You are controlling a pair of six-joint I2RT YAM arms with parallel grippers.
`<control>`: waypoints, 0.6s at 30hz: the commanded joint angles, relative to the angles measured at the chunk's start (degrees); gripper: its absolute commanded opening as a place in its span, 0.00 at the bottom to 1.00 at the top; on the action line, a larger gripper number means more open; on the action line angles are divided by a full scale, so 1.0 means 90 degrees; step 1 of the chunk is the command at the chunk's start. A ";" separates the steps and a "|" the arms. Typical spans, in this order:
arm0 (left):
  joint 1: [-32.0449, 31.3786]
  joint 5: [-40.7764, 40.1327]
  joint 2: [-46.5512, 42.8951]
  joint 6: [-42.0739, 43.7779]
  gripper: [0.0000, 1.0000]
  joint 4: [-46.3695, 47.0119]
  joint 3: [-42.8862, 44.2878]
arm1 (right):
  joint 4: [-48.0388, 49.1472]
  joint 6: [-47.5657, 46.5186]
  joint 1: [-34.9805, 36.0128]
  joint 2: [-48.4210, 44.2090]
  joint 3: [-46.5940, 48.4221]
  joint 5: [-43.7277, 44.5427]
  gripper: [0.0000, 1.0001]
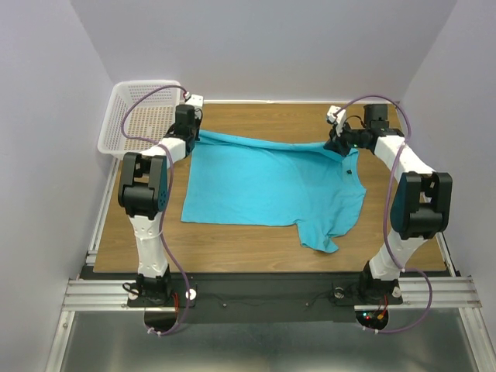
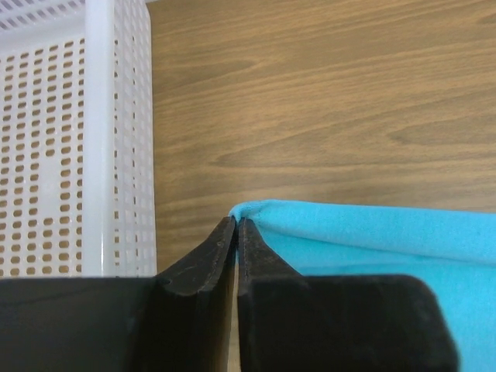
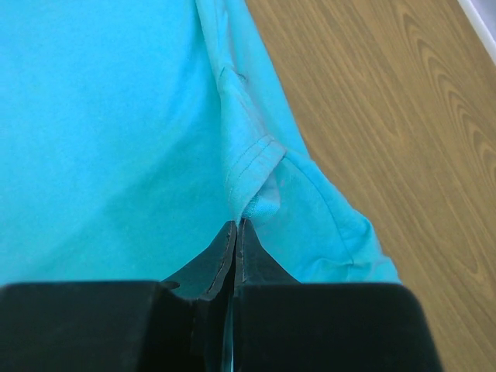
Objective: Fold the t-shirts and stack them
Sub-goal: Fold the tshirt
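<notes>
The turquoise t-shirt (image 1: 267, 184) lies spread on the wooden table, its far edge lifted between my two grippers. My left gripper (image 1: 191, 138) is shut on the shirt's far left corner; in the left wrist view the cloth (image 2: 372, 240) folds over the closed fingertips (image 2: 236, 225). My right gripper (image 1: 339, 146) is shut on the far right edge near the sleeve; in the right wrist view a hemmed fold of the shirt (image 3: 248, 167) runs into the closed tips (image 3: 235, 229). One sleeve (image 1: 322, 236) hangs toward the near side.
A white mesh basket (image 1: 139, 116) stands at the far left corner of the table, just left of my left gripper; its wall shows in the left wrist view (image 2: 101, 139). Bare wood (image 1: 240, 248) lies in front of the shirt and beyond it (image 2: 325, 101).
</notes>
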 commanded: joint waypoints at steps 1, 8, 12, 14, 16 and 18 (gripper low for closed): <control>-0.0024 0.0061 -0.0784 -0.0082 0.24 0.0218 -0.0201 | 0.0197 -0.0189 0.0020 -0.0373 -0.0244 -0.0048 0.01; -0.0024 0.0433 -0.1468 -0.0170 0.45 0.0608 -0.0846 | 0.0197 -0.0219 0.0020 -0.0412 -0.0557 -0.0058 0.01; -0.0024 0.0559 -0.1830 -0.0219 0.46 0.0784 -0.1109 | 0.0197 -0.0238 0.0020 -0.0412 -0.0694 -0.0077 0.01; -0.0024 0.0599 -0.2074 -0.0239 0.47 0.0843 -0.1236 | 0.0187 -0.0238 0.0020 -0.0412 -0.0762 -0.0087 0.01; -0.0024 0.0628 -0.2308 -0.0287 0.47 0.0950 -0.1315 | 0.0187 -0.0229 0.0020 -0.0402 -0.0811 -0.0096 0.07; -0.0024 0.0589 -0.2455 -0.0356 0.48 0.1018 -0.1403 | 0.0177 -0.0219 0.0020 -0.0422 -0.0918 -0.0155 0.24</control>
